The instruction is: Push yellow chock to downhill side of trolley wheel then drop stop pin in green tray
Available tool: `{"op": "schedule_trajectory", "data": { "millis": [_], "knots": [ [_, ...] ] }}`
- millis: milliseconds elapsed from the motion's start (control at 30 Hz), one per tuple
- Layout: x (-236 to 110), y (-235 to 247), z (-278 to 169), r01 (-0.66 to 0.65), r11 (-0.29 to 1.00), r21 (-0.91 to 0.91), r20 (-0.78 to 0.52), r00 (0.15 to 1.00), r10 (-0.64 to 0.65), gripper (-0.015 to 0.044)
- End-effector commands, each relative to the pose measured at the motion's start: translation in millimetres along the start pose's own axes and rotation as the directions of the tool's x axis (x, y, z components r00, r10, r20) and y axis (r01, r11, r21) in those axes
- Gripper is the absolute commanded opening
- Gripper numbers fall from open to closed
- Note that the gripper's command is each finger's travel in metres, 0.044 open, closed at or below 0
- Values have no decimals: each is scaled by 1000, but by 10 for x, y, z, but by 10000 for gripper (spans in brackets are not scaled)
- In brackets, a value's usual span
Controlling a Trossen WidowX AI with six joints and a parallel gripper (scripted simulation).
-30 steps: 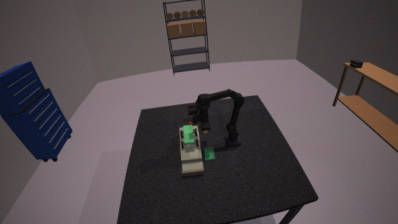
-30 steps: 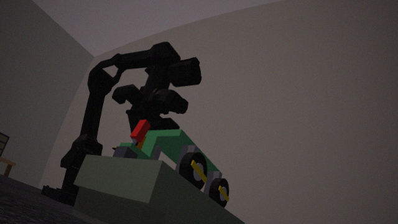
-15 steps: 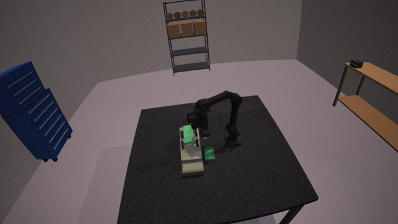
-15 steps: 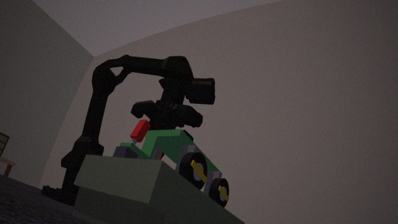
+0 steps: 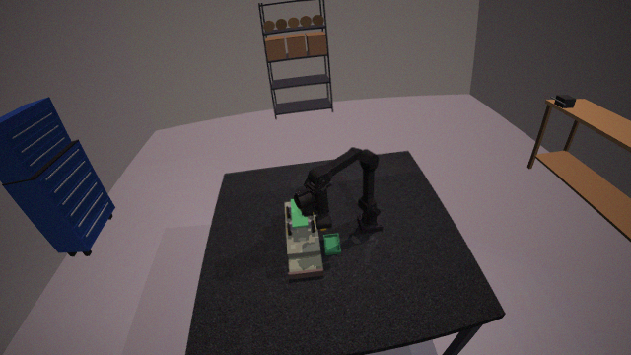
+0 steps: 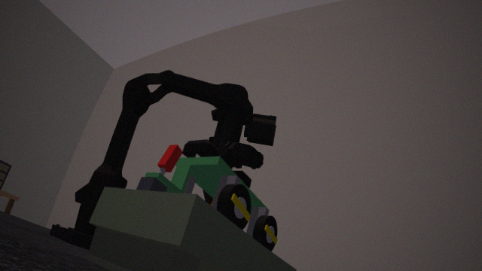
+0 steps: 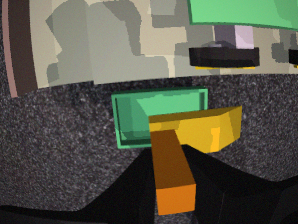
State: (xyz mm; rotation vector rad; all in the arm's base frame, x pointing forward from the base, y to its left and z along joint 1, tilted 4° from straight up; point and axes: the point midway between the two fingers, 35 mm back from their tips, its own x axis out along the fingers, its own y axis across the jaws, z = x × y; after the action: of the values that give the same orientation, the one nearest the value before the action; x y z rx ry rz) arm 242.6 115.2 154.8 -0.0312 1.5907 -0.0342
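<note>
A bright green box-bodied trolley (image 6: 203,174) with black, yellow-barred wheels sits on a mottled olive-and-grey ramp (image 5: 304,250) beside a green tray (image 7: 160,116), a red-headed pin (image 6: 169,157) at its uphill end, an orange-handled yellow chock (image 7: 193,131) above the speckled black tabletop (image 5: 375,276).
</note>
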Motion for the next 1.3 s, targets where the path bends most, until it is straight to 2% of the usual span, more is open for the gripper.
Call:
{"op": "schedule_trajectory", "data": {
  "millis": [0,300,567,1267],
  "knots": [
    [-5,168,50,-9,1000,4,5,1000,9,0],
    [-7,503,143,-12,1000,3,5,1000,12,0],
    [-6,552,144,104,995,4,5,995,-104,0],
    [120,572,432,104,995,5,8,995,-104,0]
  ]
}}
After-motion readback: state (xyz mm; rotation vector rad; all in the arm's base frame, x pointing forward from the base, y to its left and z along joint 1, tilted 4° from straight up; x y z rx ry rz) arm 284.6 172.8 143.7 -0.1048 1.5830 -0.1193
